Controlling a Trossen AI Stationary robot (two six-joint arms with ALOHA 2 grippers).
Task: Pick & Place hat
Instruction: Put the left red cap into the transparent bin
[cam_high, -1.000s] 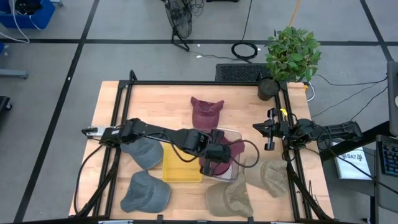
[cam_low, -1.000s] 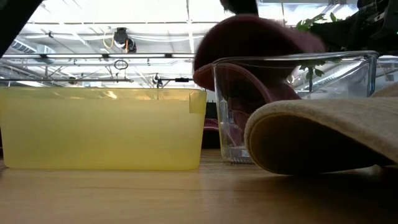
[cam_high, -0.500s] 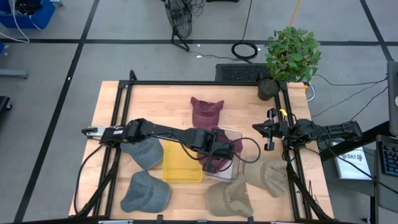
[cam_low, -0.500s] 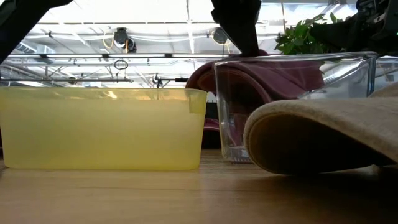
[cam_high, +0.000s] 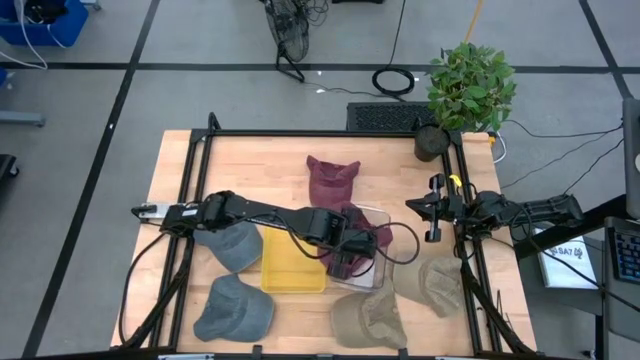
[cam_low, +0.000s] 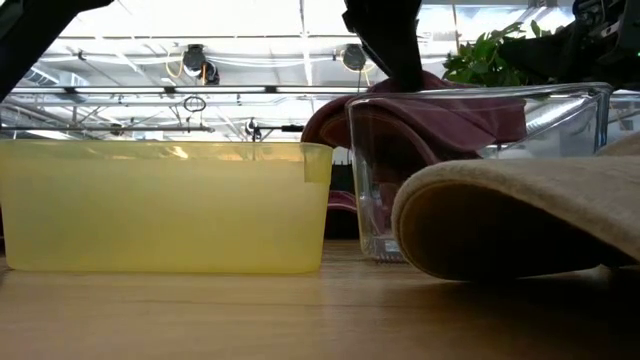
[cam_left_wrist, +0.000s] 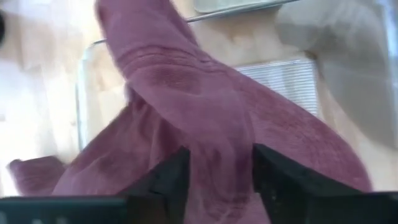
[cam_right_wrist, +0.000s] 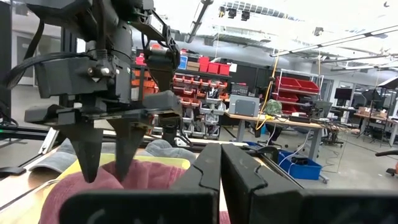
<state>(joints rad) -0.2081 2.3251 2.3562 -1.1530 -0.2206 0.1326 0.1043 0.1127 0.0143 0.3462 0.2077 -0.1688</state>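
Note:
A maroon hat (cam_high: 372, 238) lies in the clear bin (cam_high: 387, 262), humped above its rim in the low view (cam_low: 440, 110). My left gripper (cam_high: 350, 258) reaches down to the bin's rim from above. It is open, and a ridge of the hat's crown stands between its fingers (cam_left_wrist: 217, 168). A second maroon hat (cam_high: 332, 180) lies on the table beyond the bin. My right gripper (cam_high: 415, 205) is shut and holds nothing; it hovers right of the bin, pointing at the left gripper (cam_right_wrist: 106, 168). My left gripper has a raised fold of the maroon hat's crown (cam_left_wrist: 214, 134) between its open fingers (cam_left_wrist: 168, 180). The fingers point down from above, their tips sunk into the cloth (cam_right_wrist: 81, 180). The hat rests in the clear bin, part of it draped over the rim.
A yellow bin (cam_high: 293, 265) stands against the clear bin's left side. Two grey hats (cam_high: 230, 245) (cam_high: 232, 310) lie at the left, two beige hats (cam_high: 370, 318) (cam_high: 430, 285) near the front. A potted plant (cam_high: 470, 85) stands at the far right corner.
My left gripper has gone down with the maroon hat. A second ago the hat hung above the clear bin's rim; now it has sunk into the bin and settled there, and the gripper stays low over it.

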